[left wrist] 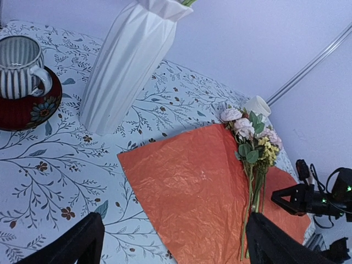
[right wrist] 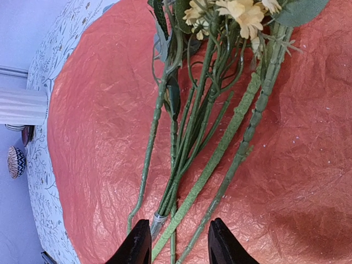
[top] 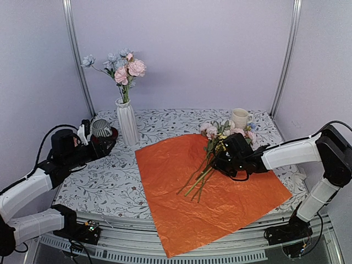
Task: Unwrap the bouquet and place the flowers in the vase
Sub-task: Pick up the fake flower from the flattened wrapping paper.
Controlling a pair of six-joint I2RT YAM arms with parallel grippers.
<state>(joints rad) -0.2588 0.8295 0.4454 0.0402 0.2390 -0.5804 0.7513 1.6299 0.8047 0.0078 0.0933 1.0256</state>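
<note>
Wrap's off: orange paper (top: 220,203) lies flat on the table (top: 104,187), centre to near edge; I'd call it about halfway.
Vase (top: 127,122) at the back-left edge holds some blooms; loose flowers (top: 212,148) lie on the paper toward back-right, not vased yet. Right gripper (right wrist: 177,242) half-open, straddling the stems, not clamped. Left gripper (left wrist: 176,231) spread wide, holding nothing, by the left edge.
</note>
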